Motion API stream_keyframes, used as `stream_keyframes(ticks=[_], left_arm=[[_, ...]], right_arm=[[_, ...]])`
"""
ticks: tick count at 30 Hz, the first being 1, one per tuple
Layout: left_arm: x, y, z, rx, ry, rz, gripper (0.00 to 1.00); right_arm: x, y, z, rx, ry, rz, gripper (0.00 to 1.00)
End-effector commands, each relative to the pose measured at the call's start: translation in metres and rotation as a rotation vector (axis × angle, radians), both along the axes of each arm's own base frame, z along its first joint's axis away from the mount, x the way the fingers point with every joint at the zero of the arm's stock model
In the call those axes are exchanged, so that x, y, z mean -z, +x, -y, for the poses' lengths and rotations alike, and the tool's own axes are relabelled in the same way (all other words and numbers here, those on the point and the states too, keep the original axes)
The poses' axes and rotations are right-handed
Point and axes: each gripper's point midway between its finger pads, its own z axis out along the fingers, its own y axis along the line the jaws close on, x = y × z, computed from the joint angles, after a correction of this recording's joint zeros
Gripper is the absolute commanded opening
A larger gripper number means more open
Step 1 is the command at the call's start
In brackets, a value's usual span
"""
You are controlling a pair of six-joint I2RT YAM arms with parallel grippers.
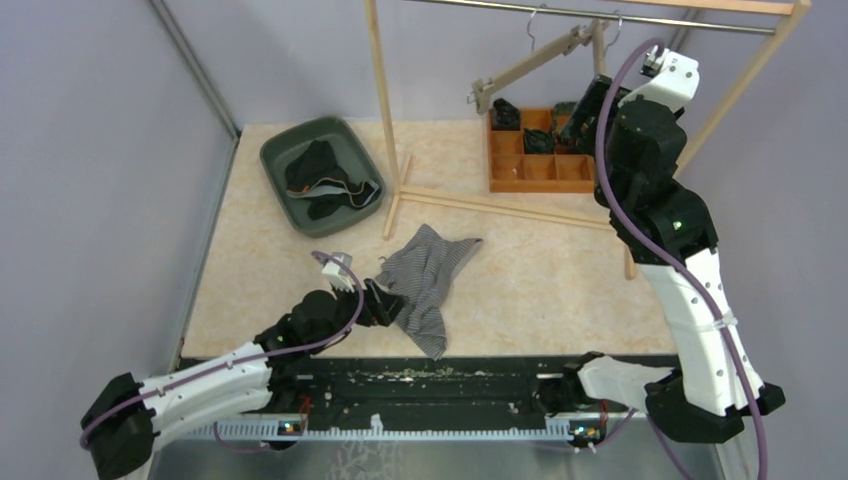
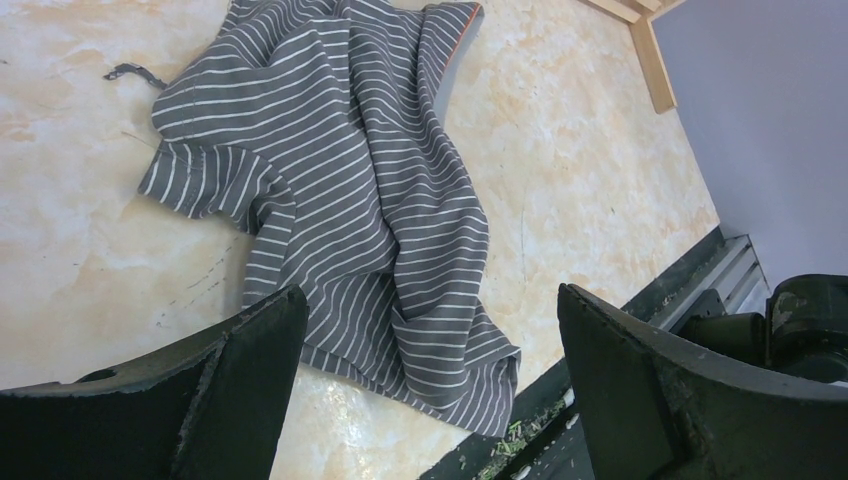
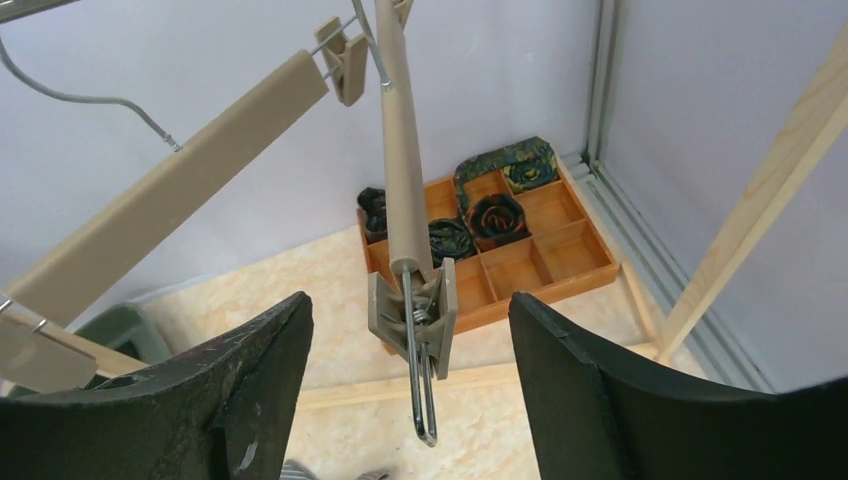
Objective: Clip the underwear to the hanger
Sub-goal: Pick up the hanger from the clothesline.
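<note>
Claw by claw: our left claw is released, its jaws spread wide and held low over the surface. The near end of the underwear lies between them and just ahead. We cannot tell whether either finger touches the cloth. The striped garment is crumpled flat near the front edge of the surface, well apart from the hanger, so nothing has been lifted yet. We judge the low, wide stance to be an approach, meant to take in a fold of loose fabric rather than a single thin edge.

Our right claw is up by the rail, also released. Its jaws stand either side of the clip at the end of the hanger's bar, with a gap showing on both sides. We read this as readiness to squeeze the clip open, or to steady the hanging bar, while the other arm brings the cloth up.

A second hanger hangs just to the left, tilted. Beyond it are a wooden box of rolled items and a tray of dark garments. Neither seems to matter for this step.
</note>
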Motion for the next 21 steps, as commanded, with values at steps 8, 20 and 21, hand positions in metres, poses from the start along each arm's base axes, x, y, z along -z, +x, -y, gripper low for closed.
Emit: stream_keyframes(ticks=[8,20,21], left_arm=[[0.000,0.001,-0.002,-0.013,-0.002,-0.002,0.99],[0.004,0.000,-0.001,-0.011,-0.001,-0.018,0.99],[0.004,0.001,-0.001,-0.010,-0.003,-0.018,0.99]], right_arm=[[-0.017,0.003,0.025,0.062,-0.041,0.018,0.57],[-0.014,0.005,0.031,0.078,-0.052,0.005,0.00],[-0.015,0.004,0.032,0.078,-0.051,0.009,0.00]])
